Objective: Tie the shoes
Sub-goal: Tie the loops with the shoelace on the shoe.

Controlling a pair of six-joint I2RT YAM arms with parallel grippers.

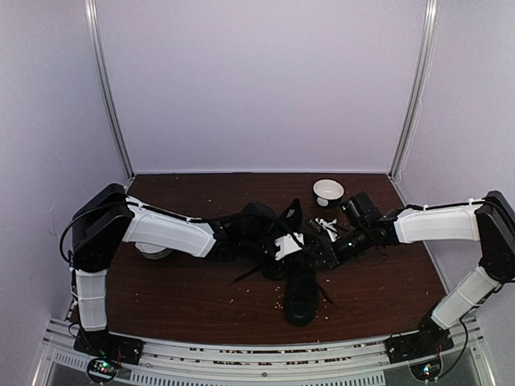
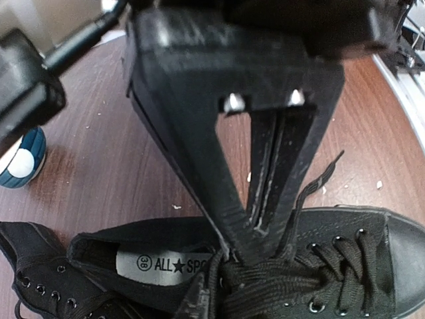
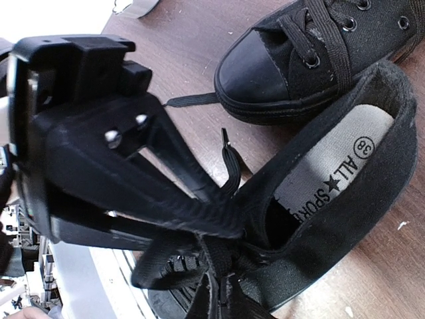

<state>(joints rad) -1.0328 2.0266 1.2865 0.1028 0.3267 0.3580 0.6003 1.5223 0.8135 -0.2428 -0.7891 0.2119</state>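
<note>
- Two to tie, huddled at the middle of the surface (image 1: 177,297): the near shoe (image 1: 302,293) points its toe at the arm bases, and the far shoe (image 1: 259,221) lies beside it, set somewhat further back, touching or nearly so.
- I am working on the near shoe. Its laces (image 2: 292,282) run through the eyelets, but I see no finished bow, and a loose lace end (image 3: 229,156) trails onto the wood beside the heel opening.
- I judge the tie to be at an early stage, with neither shoe done.
- Risk one: nothing pins the shoe down, so a pull on a strand could drag or tip it instead of tightening anything.
- Risk two: both claws crowd the same spot over the tongue. A careless move could knock them together or snag the wrong strand.
- Risk three: the laces are thin and slack and could slide out of a light pinch. The far shoe's own laces lie near enough to get tangled in.
- Left claw (image 2: 257,234): the jaws are nearly together with only a thin slit between them, and the tips are down among the laces at the tongue. Whether a strand is caught there I cannot tell.
- Right claw (image 3: 222,234): the jaws are together, with the tips on the bundle of laces at the shoe's mouth. A strand may be nipped, but that is hidden.
- A white bowl (image 1: 328,191) stands well behind the shoes.
</note>
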